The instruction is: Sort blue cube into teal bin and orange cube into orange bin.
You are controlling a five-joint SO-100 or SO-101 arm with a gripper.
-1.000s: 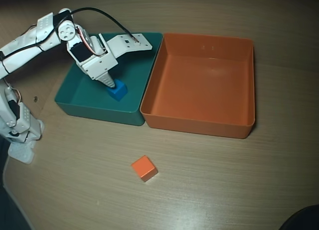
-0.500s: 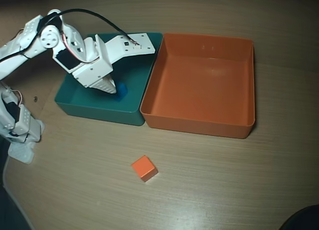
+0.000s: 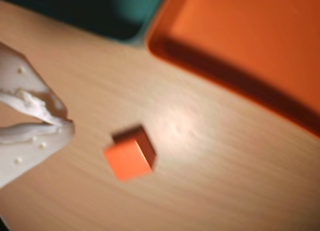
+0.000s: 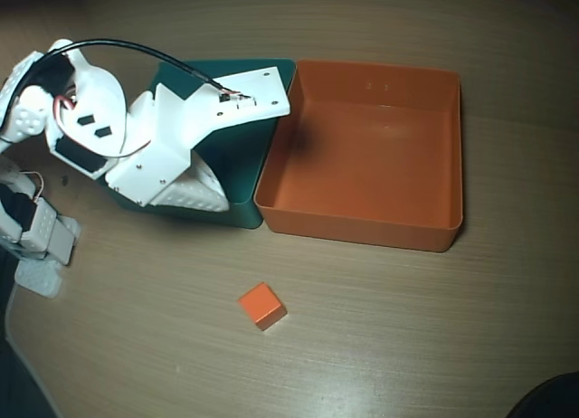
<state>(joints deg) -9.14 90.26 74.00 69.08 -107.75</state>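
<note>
Your white two-finger tool [image 3: 67,123] hovered with its tips pressed together, holding nothing. The small plain orange cube [image 4: 262,306] sat on the wooden bench [image 4: 407,327], near the shallow orange plastic bin [image 4: 362,223] and the teal plastic bin [image 4: 237,212].

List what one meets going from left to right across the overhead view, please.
Arm → teal bin (mostly hidden under the arm) → orange cube → orange bin.
</note>
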